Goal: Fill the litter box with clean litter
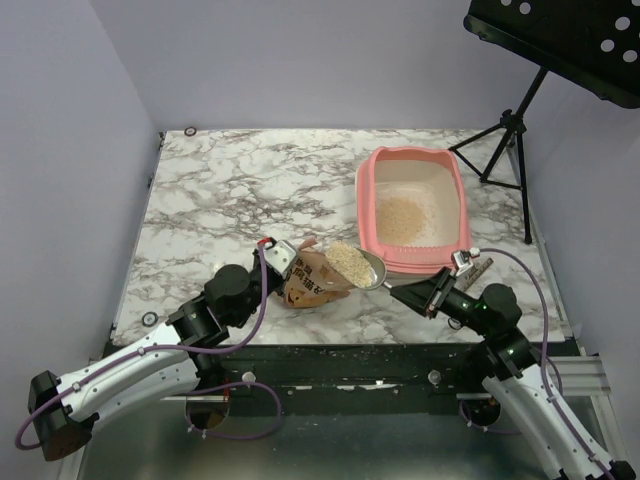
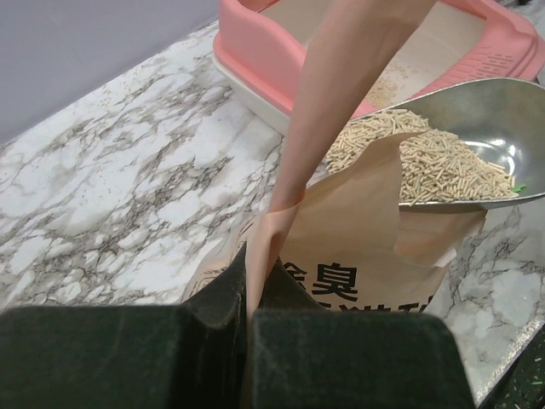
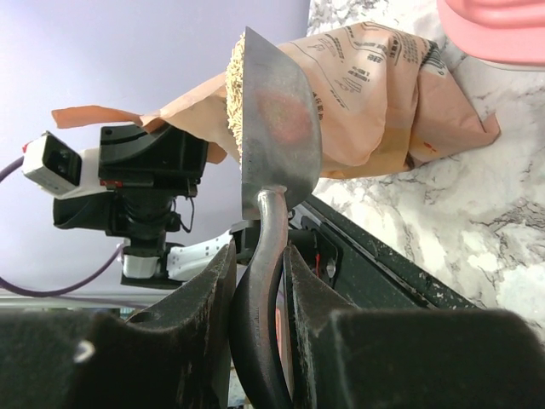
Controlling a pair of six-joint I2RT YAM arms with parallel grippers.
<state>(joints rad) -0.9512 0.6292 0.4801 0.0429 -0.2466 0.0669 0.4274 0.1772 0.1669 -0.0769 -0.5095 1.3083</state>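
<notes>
Top view: litter box (image 1: 366, 220) sits far right on the table (image 1: 220, 200), with a patch of litter (image 1: 398, 215) inside and part of the floor bare. Right gripper (image 1: 410, 295) holds the scoop (image 1: 362, 266), heaped, above the bag (image 1: 308, 285) mouth and just short of the box's near rim. Left gripper (image 1: 275, 255) pinches the bag's top. Both arms reach low and forward, angled in toward each other.

Left wrist view: pads closed tight on the bag's paper edge, bag upright. The loaded scoop hangs at its mouth, box just beyond.

Right wrist view: jaws narrow, clamped on the scoop handle, wrist rolled so the bowl shows its underside.

Step in hand looks like carrying the load to the box. Keep the bowl level, clear the rim, tip over the bare floor. The left should hold the bag steady.
</notes>
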